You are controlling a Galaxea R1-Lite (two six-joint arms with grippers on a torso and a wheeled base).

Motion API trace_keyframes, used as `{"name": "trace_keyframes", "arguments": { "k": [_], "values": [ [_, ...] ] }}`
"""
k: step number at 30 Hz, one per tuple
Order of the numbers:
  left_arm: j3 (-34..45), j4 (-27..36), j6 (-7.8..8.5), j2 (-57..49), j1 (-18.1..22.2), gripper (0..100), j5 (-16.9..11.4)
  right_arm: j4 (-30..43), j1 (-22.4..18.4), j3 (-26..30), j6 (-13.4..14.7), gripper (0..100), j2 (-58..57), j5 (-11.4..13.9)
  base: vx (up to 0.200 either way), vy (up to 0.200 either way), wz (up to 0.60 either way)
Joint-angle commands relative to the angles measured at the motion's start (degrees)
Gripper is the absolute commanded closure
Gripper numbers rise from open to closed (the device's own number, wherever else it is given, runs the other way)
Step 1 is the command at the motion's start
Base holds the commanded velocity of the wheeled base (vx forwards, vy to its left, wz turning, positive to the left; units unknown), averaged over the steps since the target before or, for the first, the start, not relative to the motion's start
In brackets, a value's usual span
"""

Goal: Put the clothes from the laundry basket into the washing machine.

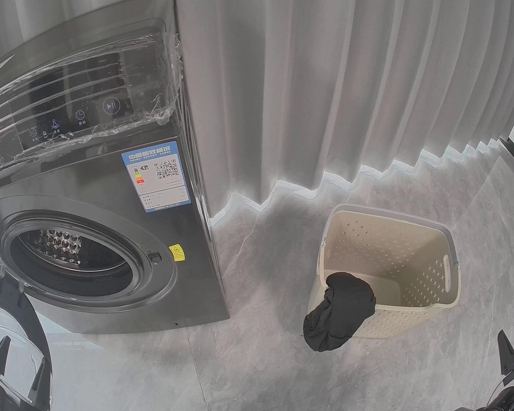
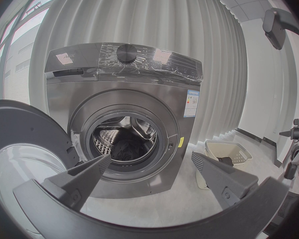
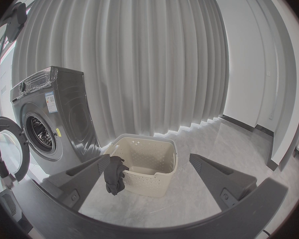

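Currently, washing machine (image 1: 97, 201) is seen at robot's left, w/ door (image 2: 20, 130) swung fully open to the left side. Drum (image 1: 68, 249) is exposed. Dark clothes (image 2: 124, 150) are seen lying low inside it in left wrist view. Control panel (image 1: 74, 115) is wrapped in plastic film (image 1: 165, 87). Blue label (image 1: 156, 175) and small yellow sticker (image 1: 177, 252) are stuck on the front, right of the drum opening.

Laundry basket (image 1: 360, 241) (cream, perforated walls) is set upright on grey floor (image 1: 257, 349), to the right of the machine and apart from it, near the curtain (image 1: 354, 75) hem. Black garment (image 1: 340, 315) is draped over the basket's near-left corner rim: part lies inside, bulk hangs down the outer wall. Whether floor is touched can't be told.

L gripper (image 2: 151, 157): fingers are spread apart, nothing held. It is held low in front of the open door, pointed at the drum.

R gripper (image 3: 150, 158): fingers likewise spread, nothing between them. It is positioned low at robot's right, facing the basket, well apart from it and from the garment.
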Motion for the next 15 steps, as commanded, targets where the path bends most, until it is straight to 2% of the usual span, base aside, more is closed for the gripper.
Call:
{"name": "trace_keyframes", "arguments": {
  "k": [1, 7, 11, 13, 15],
  "values": [
    [1.0, -0.1, 0.03, -0.9, 0.1, 0, -0.1, 0.0, 0.1, 1.0, 0.1, 0, 0.2, 0.0, 0.0, 0.0, 0.0],
    [1.0, -0.1, -0.14, -0.9, 0.1, 0, -0.7, 0.0, 0.0, 1.0, 0.6, 0, 0.2, 0.0, 0.0, 0.0, 0.0],
    [1.0, -0.1, -1.81, -0.9, 0.1, 0, -2.9, 0.0, 0.0, 1.0, 0.7, 0, 0.2, 0.0, 0.0, 0.0, 0.0],
    [1.0, -0.1, -1.9, -0.9, 0.1, 0, -3.0, 0.0, 0.0, 1.0, 0.6, 0, 0.2, 0.1, 0.0, 0.0, 0.0],
    [1.0, -0.1, -1.9, -0.9, 0.1, 0, -3.0, 0.0, 0.1, 1.0, 0.7, 0, 0.2, 0.1, 0.0, 0.0, -0.6]
  ]
}}
